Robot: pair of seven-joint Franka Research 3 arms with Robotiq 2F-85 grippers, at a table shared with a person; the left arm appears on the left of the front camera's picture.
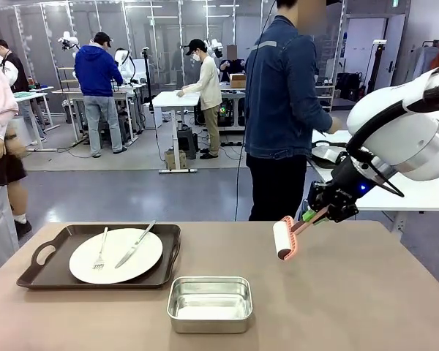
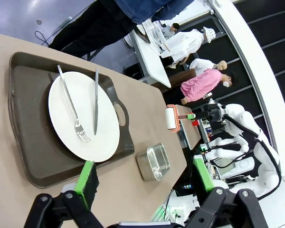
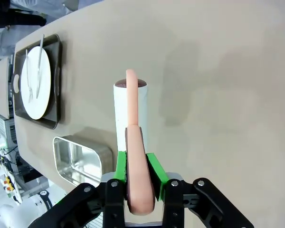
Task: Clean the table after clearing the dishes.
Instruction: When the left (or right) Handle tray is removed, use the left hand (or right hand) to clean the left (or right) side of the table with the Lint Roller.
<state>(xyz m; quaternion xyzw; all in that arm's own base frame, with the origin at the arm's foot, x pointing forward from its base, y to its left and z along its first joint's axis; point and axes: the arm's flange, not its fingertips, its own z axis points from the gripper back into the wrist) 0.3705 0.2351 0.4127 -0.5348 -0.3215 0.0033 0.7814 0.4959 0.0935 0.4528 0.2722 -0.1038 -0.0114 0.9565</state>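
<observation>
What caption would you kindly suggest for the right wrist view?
Right gripper clamps a pink-handled lint roller above the table, near a steel pan.

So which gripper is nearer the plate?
Left. The left gripper hangs open close by the tray holding the plate; the right gripper, shut on the roller, is far off across the table.

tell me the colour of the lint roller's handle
Salmon pink handle, clearest in the right wrist view.
</observation>
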